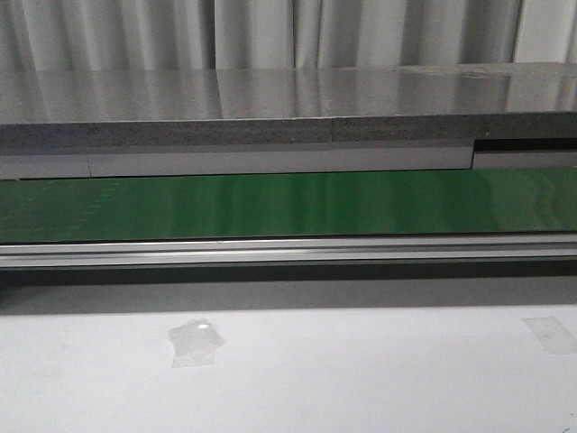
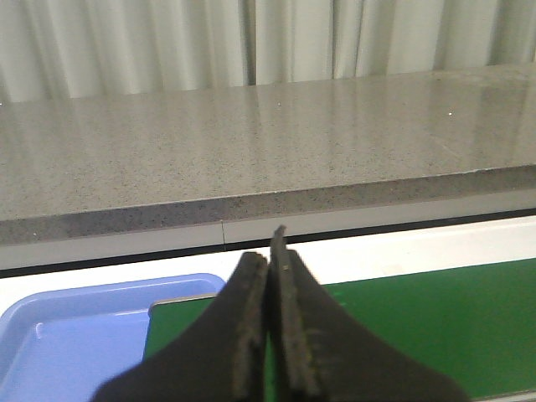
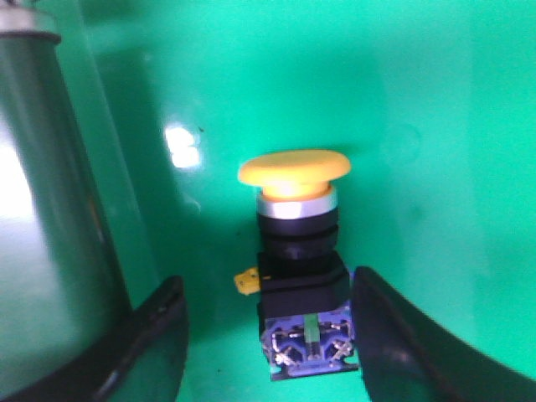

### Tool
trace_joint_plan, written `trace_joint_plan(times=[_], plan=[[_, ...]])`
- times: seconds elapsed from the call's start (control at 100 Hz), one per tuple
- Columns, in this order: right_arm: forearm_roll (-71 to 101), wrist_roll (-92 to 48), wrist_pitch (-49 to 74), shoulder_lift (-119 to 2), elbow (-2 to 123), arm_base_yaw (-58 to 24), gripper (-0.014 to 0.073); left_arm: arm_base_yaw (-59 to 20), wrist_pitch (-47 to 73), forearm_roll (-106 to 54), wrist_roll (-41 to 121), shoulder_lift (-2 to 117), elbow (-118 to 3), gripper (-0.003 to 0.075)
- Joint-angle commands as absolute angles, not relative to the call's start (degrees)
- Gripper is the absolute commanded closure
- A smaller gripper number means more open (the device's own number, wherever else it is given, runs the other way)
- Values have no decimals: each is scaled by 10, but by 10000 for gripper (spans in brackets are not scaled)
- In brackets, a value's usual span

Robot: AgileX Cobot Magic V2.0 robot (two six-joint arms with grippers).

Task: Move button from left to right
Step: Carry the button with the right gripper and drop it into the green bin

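On my screens, the long green conveyor belt (image 1: pixel 288 206) runs bare across the front view. My left gripper (image 2: pixel 270 268) hangs pressed closed and empty over its end by a light-blue plastic tray (image 2: pixel 59 335). My right gripper (image 3: pixel 266 322) gapes wide around the orange-yellow-capped, dark-bodied push-button (image 3: pixel 295 251), neither finger touching it.

Landmark: belt (image 1: pixel 288 206). Belt runs left–right across front view. Counter slab (image 1: pixel 288 99) directly behind belt; curtain (image 1: pixel 270 32) behind the slab. Metal rail (image 1: pixel 288 251) along belt's near edge. Table (image 1: pixel 361 379) in front of rail. Tape patch (image 1: pixel 194 343) on table. Tray (image 2: pixel 75 335) at belt's end. Button (image 3: pixel 295 251) between right gripper (image 3: pixel 268 322) fingers.
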State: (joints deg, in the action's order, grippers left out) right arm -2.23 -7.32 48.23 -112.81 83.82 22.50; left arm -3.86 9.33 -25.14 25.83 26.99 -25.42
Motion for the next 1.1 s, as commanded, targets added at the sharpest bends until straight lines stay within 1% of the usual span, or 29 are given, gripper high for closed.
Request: trace_joint_plan(times=[0.0,0.3,0.46,0.89,1.09], plan=[[-32,-81,468,-1093,857,227,149,-42,51,-259,257,271,-271,740],[-24,-81,453,-1043,857,226,149,-42,51,-259,257,271,-271,740],[29,-81,438,-1000,857,215,149,-42,51,-259,257,271,-271,740],[38,-83,409,-907,849,103,149,-42,51,-259,257,271,-271,740],[38,-83,337,-827,768,53,149,-42,51,-259,257,271,-271,740]])
